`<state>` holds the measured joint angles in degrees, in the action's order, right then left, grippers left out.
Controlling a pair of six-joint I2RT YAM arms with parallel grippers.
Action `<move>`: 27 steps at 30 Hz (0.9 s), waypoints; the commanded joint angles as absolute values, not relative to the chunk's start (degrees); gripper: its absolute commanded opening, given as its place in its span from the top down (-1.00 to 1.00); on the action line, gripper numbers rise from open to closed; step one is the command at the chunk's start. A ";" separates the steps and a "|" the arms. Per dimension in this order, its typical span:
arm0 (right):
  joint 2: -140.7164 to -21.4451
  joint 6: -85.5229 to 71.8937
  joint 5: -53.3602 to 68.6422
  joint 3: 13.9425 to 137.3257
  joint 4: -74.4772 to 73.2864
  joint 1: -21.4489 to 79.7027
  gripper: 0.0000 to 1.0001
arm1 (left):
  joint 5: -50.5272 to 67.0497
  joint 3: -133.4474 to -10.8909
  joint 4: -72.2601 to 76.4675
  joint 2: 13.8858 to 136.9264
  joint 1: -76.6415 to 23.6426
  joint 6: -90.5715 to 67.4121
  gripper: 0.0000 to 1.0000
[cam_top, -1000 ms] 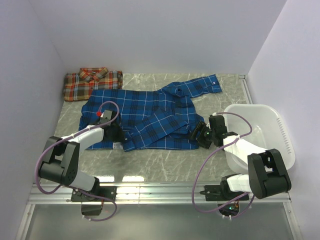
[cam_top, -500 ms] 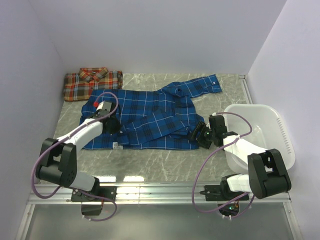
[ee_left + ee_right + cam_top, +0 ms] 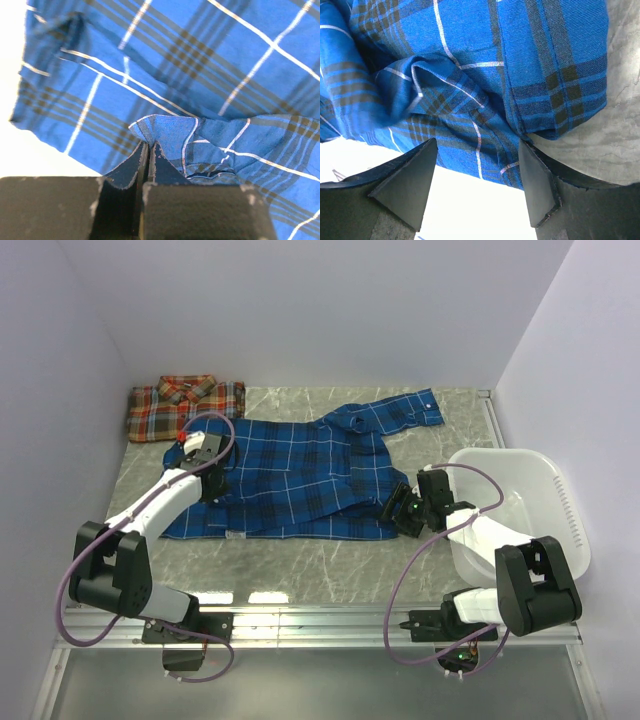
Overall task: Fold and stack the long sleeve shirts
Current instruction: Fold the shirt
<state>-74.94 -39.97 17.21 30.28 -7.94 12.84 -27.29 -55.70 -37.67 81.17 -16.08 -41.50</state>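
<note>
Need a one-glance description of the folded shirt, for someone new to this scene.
Start at the grey marble table and go to its far left corner. The folded shirt lies there, beside the spread-out blue shirt. It alone is red-orange plaid and compact.

On my feed the desk (image 3: 330, 560) has a grey marbled top with pale veins; plain walls box it in on three sides, the back wall (image 3: 320, 310), the left wall (image 3: 50, 420) and the right wall (image 3: 590, 390), all white with a faint lilac tint; a thin metal strip (image 3: 492, 420) runs along the desk's right edge; an aluminium rail (image 3: 320, 625) crosses the near edge; two bright patches (image 3: 262, 597) of reflected light sit just beyond it; a dull grey panel (image 3: 320, 680) lies nearer me; the light is soft and even.
</note>
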 commanded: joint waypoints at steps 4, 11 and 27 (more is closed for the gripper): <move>-74.88 -38.41 14.50 30.85 -12.04 12.48 -0.47 | -36.20 -59.50 -40.69 81.82 -14.86 -36.83 0.99; -74.79 -38.41 14.41 30.85 -12.30 12.39 -0.48 | -38.93 -60.47 -42.54 81.74 -13.54 -35.42 0.99; -73.83 -38.23 14.06 30.76 -12.92 12.48 -0.49 | -38.67 -60.56 -46.67 87.53 -11.43 -36.38 0.99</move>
